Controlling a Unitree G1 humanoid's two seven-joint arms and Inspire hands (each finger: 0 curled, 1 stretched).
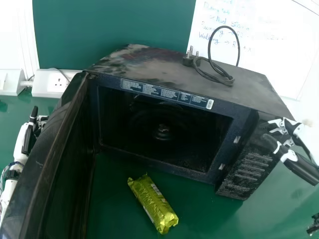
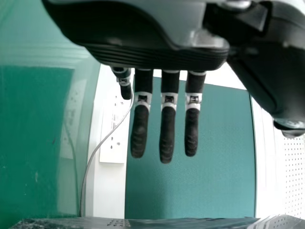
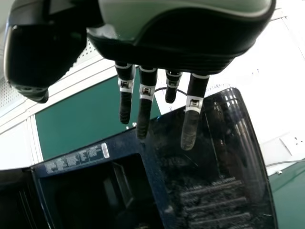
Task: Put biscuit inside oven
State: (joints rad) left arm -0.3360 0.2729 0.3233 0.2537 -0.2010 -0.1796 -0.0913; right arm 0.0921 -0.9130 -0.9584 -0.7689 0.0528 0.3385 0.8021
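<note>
On the green table stands the black oven, its door open leftward. The right hand, fingers straight, is at its right side, perhaps touching. Left of the door, the left hand has straight fingers. The biscuit packet lies near, before the opening.

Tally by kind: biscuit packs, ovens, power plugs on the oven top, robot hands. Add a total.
Biscuit pack: 1
Oven: 1
Power plug: 1
Robot hands: 2 (left hand, right hand)
Total: 5
</note>
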